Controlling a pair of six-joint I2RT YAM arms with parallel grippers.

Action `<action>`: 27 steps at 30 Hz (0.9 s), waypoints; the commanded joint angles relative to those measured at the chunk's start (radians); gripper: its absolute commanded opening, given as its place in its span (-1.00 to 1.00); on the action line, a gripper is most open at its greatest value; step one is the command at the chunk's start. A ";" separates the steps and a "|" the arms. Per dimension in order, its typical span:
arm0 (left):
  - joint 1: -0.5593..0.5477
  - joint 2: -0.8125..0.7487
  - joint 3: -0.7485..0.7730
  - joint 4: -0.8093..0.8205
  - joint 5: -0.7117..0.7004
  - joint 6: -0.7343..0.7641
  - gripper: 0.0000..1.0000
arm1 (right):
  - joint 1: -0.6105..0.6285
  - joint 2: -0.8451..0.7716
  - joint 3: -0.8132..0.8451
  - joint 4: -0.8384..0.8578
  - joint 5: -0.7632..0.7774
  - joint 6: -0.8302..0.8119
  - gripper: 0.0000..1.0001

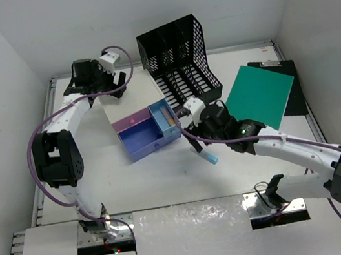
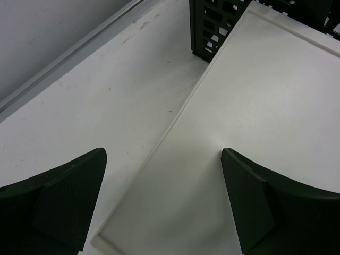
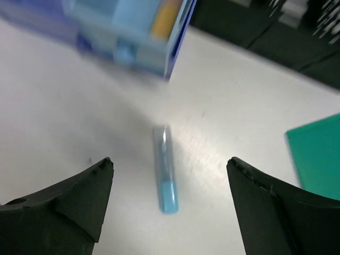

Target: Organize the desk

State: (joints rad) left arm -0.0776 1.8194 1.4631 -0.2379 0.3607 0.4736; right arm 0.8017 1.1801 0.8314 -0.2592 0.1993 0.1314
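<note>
The white desk [image 1: 166, 180] holds a small drawer box [image 1: 131, 98] with a white top, a pink drawer [image 1: 131, 119] and an open blue drawer [image 1: 152, 136]. A light blue marker [image 1: 209, 156] lies on the desk just in front of the drawer. In the right wrist view the marker [image 3: 166, 175] lies between the spread fingers of my right gripper [image 3: 170, 207], which hovers above it, open and empty. My left gripper [image 2: 163, 202] is open and empty over the box top's [image 2: 255, 106] back left corner.
A black mesh file organizer [image 1: 178, 54] stands to the right of the box. A green board [image 1: 261, 95] lies on a black clipboard [image 1: 290, 91] at the right. The blue drawer holds a yellow item [image 1: 168, 116]. A raised rail [image 2: 69, 58] runs along the desk's edge.
</note>
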 commanded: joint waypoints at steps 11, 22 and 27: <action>0.002 0.038 0.000 -0.149 -0.012 0.016 0.76 | -0.044 0.162 -0.157 0.139 -0.152 0.014 0.65; 0.002 0.017 -0.009 -0.155 -0.037 0.034 0.76 | -0.055 0.314 -0.144 0.210 -0.113 0.031 0.50; 0.002 0.014 -0.009 -0.153 -0.034 0.036 0.76 | -0.062 0.326 -0.228 0.294 -0.165 0.089 0.23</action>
State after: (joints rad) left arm -0.0776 1.8194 1.4708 -0.2600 0.3592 0.4740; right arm 0.7475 1.4956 0.6346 -0.0479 0.0700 0.1699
